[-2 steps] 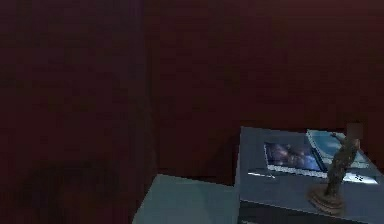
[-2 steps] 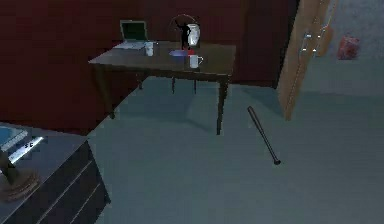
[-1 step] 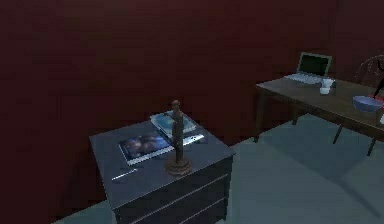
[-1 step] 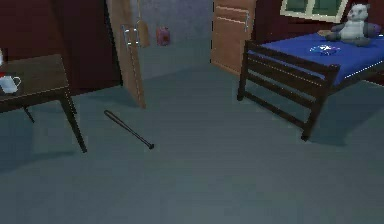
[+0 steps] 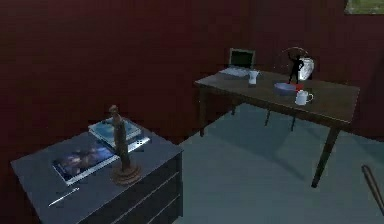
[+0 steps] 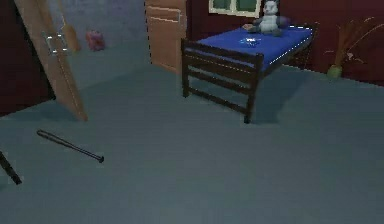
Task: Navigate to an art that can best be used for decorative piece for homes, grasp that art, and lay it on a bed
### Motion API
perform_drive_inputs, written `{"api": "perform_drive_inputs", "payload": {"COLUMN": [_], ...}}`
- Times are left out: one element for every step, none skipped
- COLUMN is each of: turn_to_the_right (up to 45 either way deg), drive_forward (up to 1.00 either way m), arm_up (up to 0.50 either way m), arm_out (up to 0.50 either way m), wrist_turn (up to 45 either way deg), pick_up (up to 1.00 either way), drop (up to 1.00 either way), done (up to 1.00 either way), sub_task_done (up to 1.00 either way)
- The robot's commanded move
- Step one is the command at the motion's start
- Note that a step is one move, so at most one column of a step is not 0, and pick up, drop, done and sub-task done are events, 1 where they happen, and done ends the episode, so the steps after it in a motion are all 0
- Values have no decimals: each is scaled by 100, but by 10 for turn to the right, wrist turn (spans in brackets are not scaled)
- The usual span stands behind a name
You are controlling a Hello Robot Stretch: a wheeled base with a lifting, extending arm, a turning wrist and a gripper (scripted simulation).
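A small brown statuette (image 5: pixel 122 148) stands upright on a round base at the near edge of a dark grey dresser (image 5: pixel 150 195), low on the forward view's left. A bed (image 6: pixel 222 48) with a blue cover and a dark slatted footboard stands at the top of the arm side view, right of the middle. A grey soft toy (image 6: pixel 268 20) sits at its far end and a small flat item (image 6: pixel 250 40) lies on the cover.
Books (image 5: pixel 84 160) and a pen (image 5: pixel 62 197) lie on the dresser. A wooden table (image 5: pixel 335 103) at the right carries a laptop (image 5: pixel 240 63), a mug (image 5: pixel 303 98) and a bowl (image 5: pixel 286 89). A bat (image 6: pixel 70 146) lies on the floor near a wooden door (image 6: pixel 55 55). A plant (image 6: pixel 350 50) stands beside the bed.
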Motion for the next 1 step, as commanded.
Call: {"api": "perform_drive_inputs", "payload": {"turn_to_the_right": [0], "drive_forward": [30], "arm_up": [0], "arm_out": [0], "wrist_turn": [0], "pick_up": [0], "drop": [0], "done": [0], "sub_task_done": [0]}}
